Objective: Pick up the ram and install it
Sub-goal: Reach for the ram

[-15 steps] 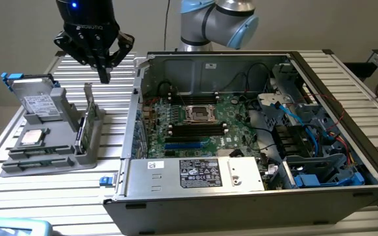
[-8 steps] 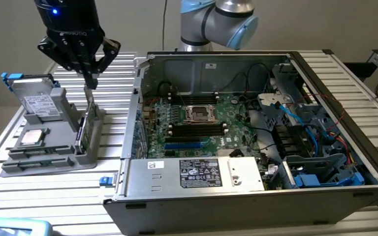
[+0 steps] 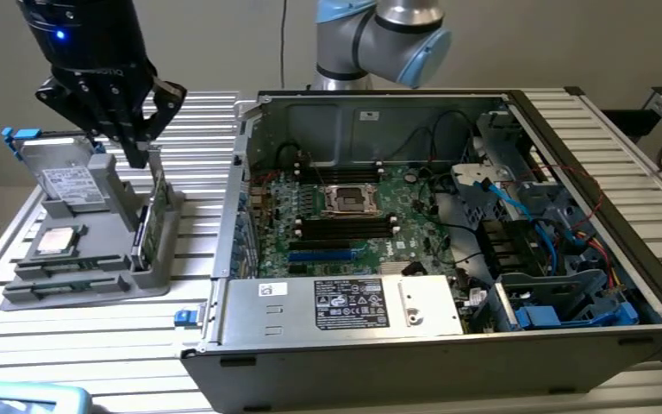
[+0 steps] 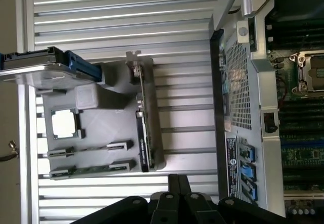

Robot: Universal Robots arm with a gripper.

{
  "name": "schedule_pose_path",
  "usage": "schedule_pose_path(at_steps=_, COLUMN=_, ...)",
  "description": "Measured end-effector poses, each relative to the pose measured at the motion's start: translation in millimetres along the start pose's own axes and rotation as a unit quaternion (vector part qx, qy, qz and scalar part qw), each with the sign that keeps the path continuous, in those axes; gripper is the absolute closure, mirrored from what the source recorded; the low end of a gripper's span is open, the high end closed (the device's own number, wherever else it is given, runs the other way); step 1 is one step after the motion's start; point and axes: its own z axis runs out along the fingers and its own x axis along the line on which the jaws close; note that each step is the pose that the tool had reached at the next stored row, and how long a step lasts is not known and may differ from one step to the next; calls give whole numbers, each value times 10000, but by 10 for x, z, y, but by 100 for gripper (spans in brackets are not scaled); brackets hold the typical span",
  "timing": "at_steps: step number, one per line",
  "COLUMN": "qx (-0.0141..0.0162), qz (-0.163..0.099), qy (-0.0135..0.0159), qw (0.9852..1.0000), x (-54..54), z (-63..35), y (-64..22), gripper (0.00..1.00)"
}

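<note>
Two ram sticks, thin and green, stand on edge in clips on the grey holder (image 4: 109,118): one (image 4: 86,148) and a second (image 4: 88,171) beside it. My black gripper (image 3: 137,159) hangs over the holder (image 3: 101,276) at the exterior view's left. Its fingers (image 4: 178,183) are shut with nothing between them, above and apart from the sticks. The tips are close to the upright green card (image 4: 144,133) with a metal bracket. The motherboard (image 3: 343,216) lies in the open computer case (image 3: 423,319), with long black slots (image 3: 337,226) below the processor socket.
The holder also carries a hard drive (image 3: 65,177) and a processor chip (image 4: 65,123). The case's side wall (image 4: 238,87) stands between the holder and the motherboard. Blue cables and a drive cage (image 3: 550,293) crowd the case's right side. The table is slatted aluminium (image 3: 193,121).
</note>
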Motion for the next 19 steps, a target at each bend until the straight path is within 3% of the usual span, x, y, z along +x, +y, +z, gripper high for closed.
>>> schedule_pose_path(at_steps=12, qx=3, qz=1, qy=37, qw=10000, x=472, z=223, y=-137, gripper=89)
schedule_pose_path(at_steps=19, qx=3, qz=2, qy=42, qw=10000, x=783, z=369, y=-191, gripper=89)
